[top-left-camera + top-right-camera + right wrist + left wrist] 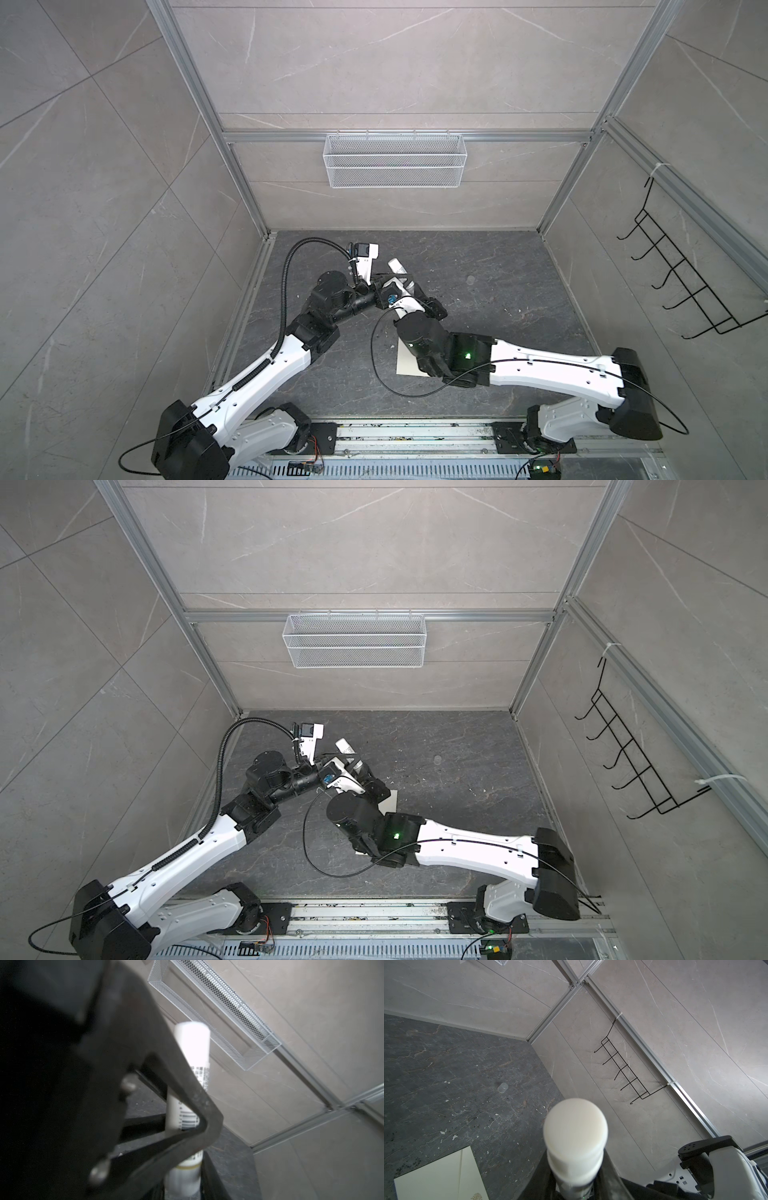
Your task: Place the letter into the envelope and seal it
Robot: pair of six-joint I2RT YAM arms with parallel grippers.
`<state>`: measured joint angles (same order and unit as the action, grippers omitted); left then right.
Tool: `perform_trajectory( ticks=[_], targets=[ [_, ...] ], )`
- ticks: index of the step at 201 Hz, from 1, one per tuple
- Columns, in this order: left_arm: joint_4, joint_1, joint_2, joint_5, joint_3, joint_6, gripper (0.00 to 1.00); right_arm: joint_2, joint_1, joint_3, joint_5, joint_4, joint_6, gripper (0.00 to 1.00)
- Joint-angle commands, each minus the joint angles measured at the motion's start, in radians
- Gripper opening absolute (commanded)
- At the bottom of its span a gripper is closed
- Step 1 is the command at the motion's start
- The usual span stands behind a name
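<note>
White tube (192, 1049), apparently clamped in the right gripper (182, 1189), rises behind a dark frame (135, 1047); mesh basket (228, 1001) beyond.

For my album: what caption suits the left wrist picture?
White glue stick looms close; cream envelope and a small clear cap lie on the dark table.

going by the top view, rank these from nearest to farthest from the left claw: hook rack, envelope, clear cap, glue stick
1. glue stick: gripped in the left claw itself.
2. envelope: flat on the table, just toward the near side.
3. clear cap: on the table, off to the right.
4. hook rack: far off on the right wall.
</note>
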<state>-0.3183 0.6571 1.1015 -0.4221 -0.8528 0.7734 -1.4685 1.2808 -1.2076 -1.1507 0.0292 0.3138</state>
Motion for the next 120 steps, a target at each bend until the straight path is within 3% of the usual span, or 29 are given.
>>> perform_trajectory(
  ticks=[1, 26, 34, 45, 66, 79, 87, 99, 120],
  targets=[
    [0.005, 0.035, 0.008, -0.075, -0.026, -0.038, 0.00, -0.029, 0.033, -0.023, -0.059, -0.148, 0.214, 0.00],
    [0.011, 0.036, 0.001, -0.073, -0.026, -0.042, 0.00, 0.026, 0.032, -0.001, 0.013, -0.089, 0.127, 0.00],
    [0.011, 0.035, -0.001, -0.072, -0.026, -0.042, 0.00, 0.073, 0.029, 0.007, 0.092, -0.025, 0.048, 0.06],
    [0.011, 0.035, -0.007, -0.071, -0.025, -0.044, 0.00, 0.153, 0.013, 0.029, 0.235, 0.047, -0.067, 0.19],
    [0.006, 0.035, -0.027, -0.068, -0.023, -0.049, 0.00, 0.328, -0.095, 0.089, 0.624, 0.140, -0.250, 0.47],
    [-0.007, 0.034, -0.036, -0.074, -0.021, -0.048, 0.00, 0.407, -0.199, 0.119, 0.886, 0.175, -0.340, 0.81],
    [-0.018, 0.035, -0.040, -0.081, -0.022, -0.044, 0.00, 0.436, -0.254, 0.130, 1.009, 0.194, -0.378, 0.92],
    [-0.043, 0.033, -0.042, -0.098, -0.023, -0.034, 0.00, 0.473, -0.328, 0.143, 1.157, 0.209, -0.423, 0.98],
    [-0.098, 0.034, -0.040, -0.130, -0.020, -0.012, 0.00, 0.505, -0.428, 0.163, 1.361, 0.213, -0.472, 0.98]
  ],
)
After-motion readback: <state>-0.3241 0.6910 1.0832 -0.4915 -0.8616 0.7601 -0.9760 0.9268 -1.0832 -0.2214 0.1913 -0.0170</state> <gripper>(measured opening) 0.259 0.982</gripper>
